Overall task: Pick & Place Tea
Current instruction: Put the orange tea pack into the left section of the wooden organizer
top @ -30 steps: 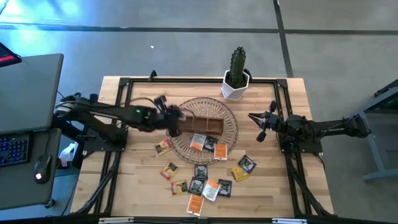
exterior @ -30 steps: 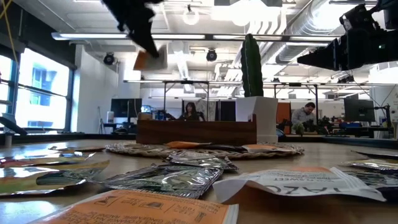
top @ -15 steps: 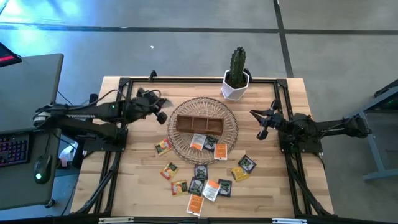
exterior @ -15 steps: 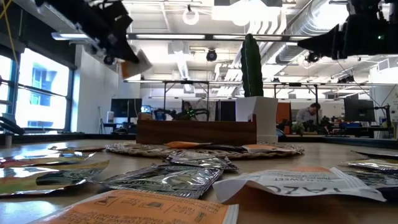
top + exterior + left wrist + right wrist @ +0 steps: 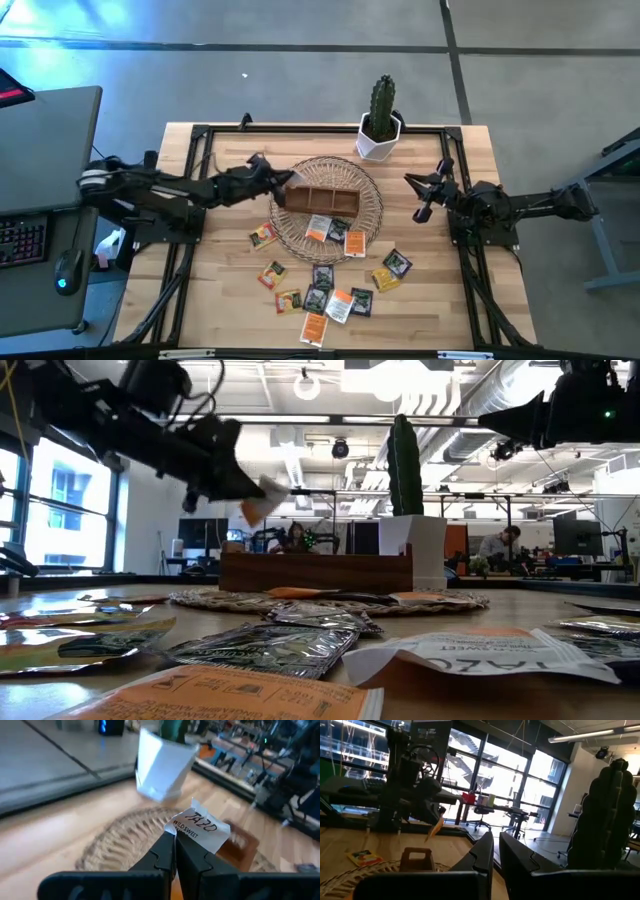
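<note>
Above the left rim of the wicker basket (image 5: 372,222), your left gripper (image 5: 281,183) is clamped on a white-and-orange tea packet (image 5: 199,827), pinching it only by its lower corner so that most of the sachet flaps free beyond the fingertips. That thin hold is your main risk: a quick swing or a tilt of the wrist could let the packet twist or slip out and drop onto the basket weave instead of into the wooden compartment box (image 5: 320,201) just beside it. The box's cells look narrow, so a packet released at an angle may catch on a divider or lie across the top. Watch the fingers against the near end of the box as you descend. The other packets (image 5: 322,290) lie loose on the table (image 5: 220,300) and basket front. Your right gripper (image 5: 420,196), fingers nearly together and holding nothing, hovers well apart near the cactus pot (image 5: 378,140).
</note>
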